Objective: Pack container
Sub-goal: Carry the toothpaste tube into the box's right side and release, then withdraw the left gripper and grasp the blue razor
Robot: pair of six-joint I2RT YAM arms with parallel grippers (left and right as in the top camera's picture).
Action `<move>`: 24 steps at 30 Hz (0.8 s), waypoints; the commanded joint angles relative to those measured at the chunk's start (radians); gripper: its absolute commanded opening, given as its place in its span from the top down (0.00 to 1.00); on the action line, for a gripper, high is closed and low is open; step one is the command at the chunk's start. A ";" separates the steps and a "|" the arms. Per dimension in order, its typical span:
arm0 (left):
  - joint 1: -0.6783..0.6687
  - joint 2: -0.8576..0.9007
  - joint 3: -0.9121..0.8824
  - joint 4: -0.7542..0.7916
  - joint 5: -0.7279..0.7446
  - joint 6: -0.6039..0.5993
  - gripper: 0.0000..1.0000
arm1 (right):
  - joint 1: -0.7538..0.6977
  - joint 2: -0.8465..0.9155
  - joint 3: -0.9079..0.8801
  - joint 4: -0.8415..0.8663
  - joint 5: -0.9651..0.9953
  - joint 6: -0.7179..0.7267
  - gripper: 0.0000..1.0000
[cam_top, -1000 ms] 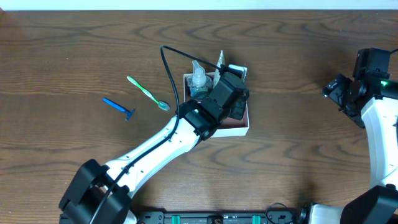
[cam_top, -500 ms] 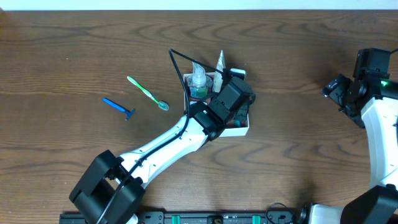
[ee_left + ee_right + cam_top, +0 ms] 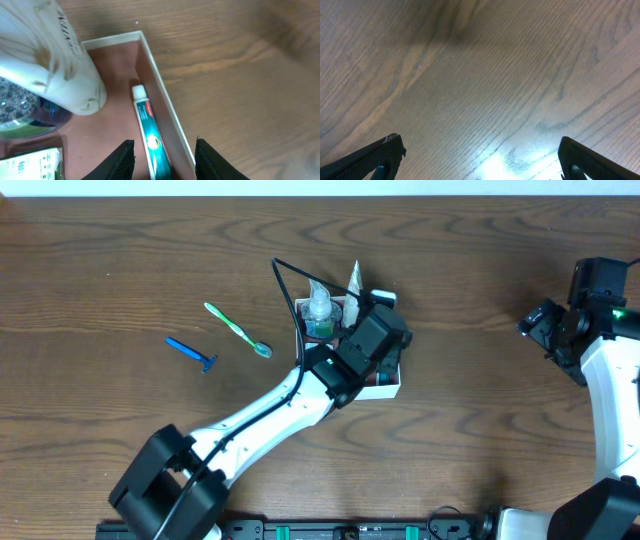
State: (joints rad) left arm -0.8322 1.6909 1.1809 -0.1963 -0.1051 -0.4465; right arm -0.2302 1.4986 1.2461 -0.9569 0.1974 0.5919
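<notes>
Container (image 3: 390, 388) sits mid-table, directly under left gripper (image 3: 164, 146). Jaws part-way apart, holding nothing; they straddle the toothpaste (image 3: 149, 131) and one side wall. Toothpaste lies flat along that wall. Also inside: clear bottle (image 3: 319, 308), pale tube (image 3: 55, 65), small packet (image 3: 30, 162). Right gripper (image 3: 480, 145) wide, empty, over bare table (image 3: 480, 75), well apart from the container.

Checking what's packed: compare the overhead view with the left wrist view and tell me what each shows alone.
Only overhead: a green toothbrush and a blue razor on the table outside the container, plus the right arm. Only left wrist: the cap end of a toothpaste tube lying along the container's wall, under the open left hand. Both: the container and a clear bottle in it.
</notes>
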 commanded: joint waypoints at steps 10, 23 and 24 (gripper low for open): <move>-0.089 -0.372 0.033 -0.333 -0.098 0.053 0.59 | -0.006 0.005 0.001 -0.001 0.004 -0.002 0.01; 0.188 -0.350 0.021 -0.557 -0.408 -0.093 0.45 | -0.006 0.005 0.001 -0.001 0.004 -0.002 0.01; 0.233 -0.344 0.021 -0.569 -0.403 -0.139 0.45 | -0.006 0.005 0.001 -0.001 0.004 -0.002 0.01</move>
State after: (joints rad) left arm -0.6815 1.3289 1.1992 -0.7452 -0.4534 -0.4641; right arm -0.2302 1.4986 1.2461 -0.9565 0.1974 0.5919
